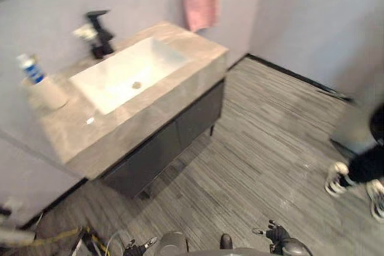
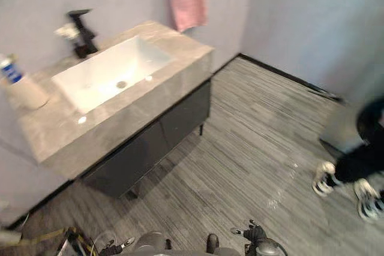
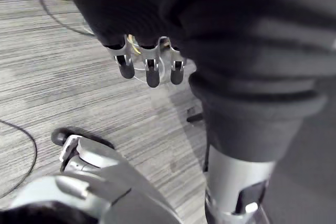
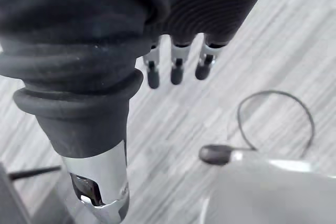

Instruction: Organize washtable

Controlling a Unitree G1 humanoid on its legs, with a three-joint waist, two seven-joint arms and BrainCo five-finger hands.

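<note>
You're at the leaving step, it seems, with everything sorted already. Your left robot hand (image 3: 151, 72) and right robot hand (image 4: 177, 69) hang empty, fingers loosely straight. The bench (image 1: 138, 121) with its cup (image 1: 48, 93) and tube (image 1: 31, 70) sits well ahead of both, off to the left. Next, likely: turn away, then head off across the floor.

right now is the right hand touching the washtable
Apart. The left eye view shows the right hand low at the bottom edge, with a wide stretch of grey floor between it and the washtable.
</note>
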